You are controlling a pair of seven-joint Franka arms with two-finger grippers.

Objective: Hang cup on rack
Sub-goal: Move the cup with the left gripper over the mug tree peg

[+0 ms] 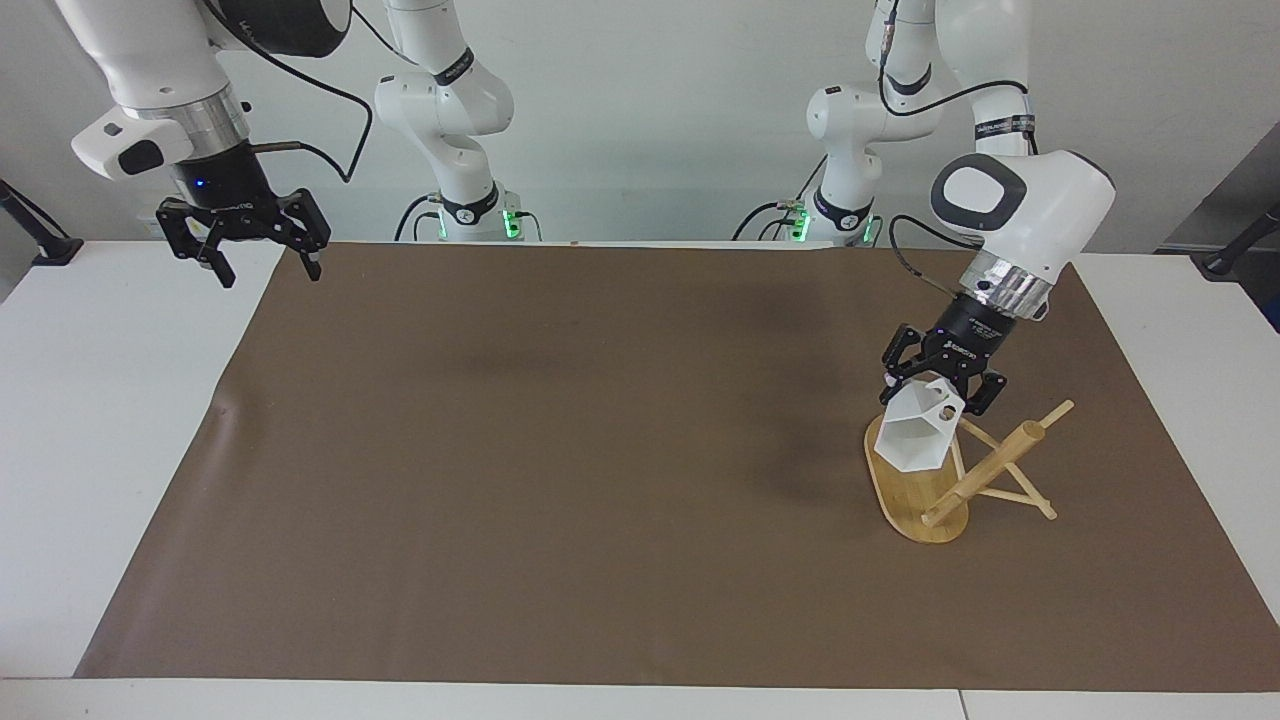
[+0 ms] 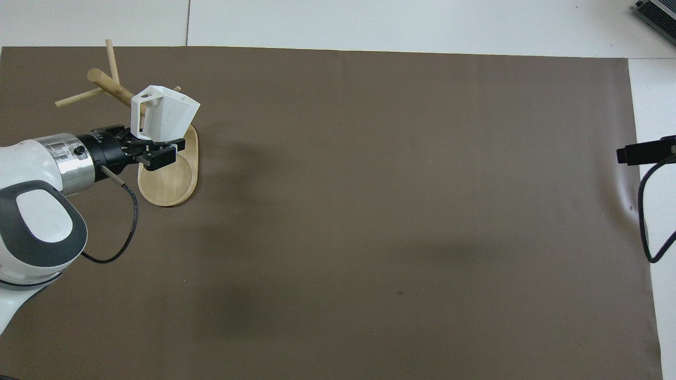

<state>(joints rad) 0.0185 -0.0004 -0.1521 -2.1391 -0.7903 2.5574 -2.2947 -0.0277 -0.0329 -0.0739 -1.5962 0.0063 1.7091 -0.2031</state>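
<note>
The right tool (image 1: 262, 262) waits with its fingers spread over the edge of the brown mat (image 1: 560, 460), well apart from the rack (image 1: 960, 475), at the right arm's end of the tabletop (image 1: 90, 420). The left tool (image 1: 940, 385) pinches the white cup (image 1: 918, 435), holding it tilted over the rack's oval base, beside the leaning post.

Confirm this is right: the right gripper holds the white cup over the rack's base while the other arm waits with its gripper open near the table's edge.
Wrong arm. The facing view shows the left gripper shut on the cup over the rack base. The right gripper is the open one, waiting near the table's edge.
</note>
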